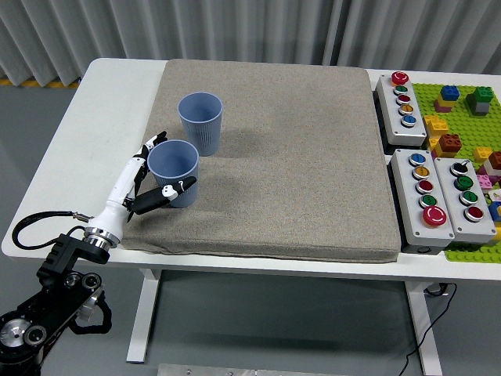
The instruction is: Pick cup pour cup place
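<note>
Near cup (174, 171), a blue ribbed one, is standing upright on the grey mat (297, 164) toward the mat's 8 o'clock corner. Left robot hand (155, 174) is open around it from the 8 o'clock side: the thumb (171, 191) is crossing the cup's near lower wall, and the other fingers (152, 143) are showing behind the rim on its left, but the hand is not holding the cup. The cup's base is resting on the mat. The black arm is coming in from the lower left corner, below the near edge of the white surface (102, 110).

At 1 o'clock from the near cup, a far cup (201, 122) of the same blue is standing upright, just beside it; whether they are touching cannot be told.

At 3 o'clock, well apart on the right side of the surface, 3 grey button boxes (429, 197) are lying in a cluster, with a green brick baseplate (462, 117) carrying coloured blocks at the right edge.
</note>
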